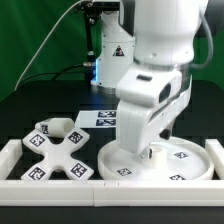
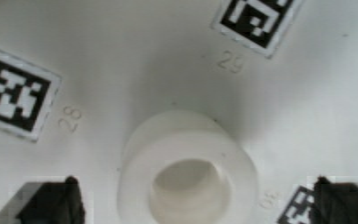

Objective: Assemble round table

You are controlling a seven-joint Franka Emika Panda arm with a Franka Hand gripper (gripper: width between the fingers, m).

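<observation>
The large round disc (image 1: 190, 160) lies flat on the black table at the exterior view's right, with tags on its face (image 2: 87, 60). The short cylindrical leg (image 2: 190, 165) stands upright on the disc's middle, hollow end up; in the exterior view only a little of it (image 1: 153, 153) shows under the hand. My gripper (image 2: 190, 203) is straight above it, open, with one black finger (image 2: 51, 203) on each side of the leg and a gap to it on both sides. The X-shaped cross base (image 1: 55, 150) lies loose on the table at the exterior view's left.
The marker board (image 1: 100, 118) lies flat behind the cross base and the disc. A white rail (image 1: 60, 190) runs along the table's front edge and up its left side (image 1: 10, 152). A lit device stands at the back (image 1: 110, 45).
</observation>
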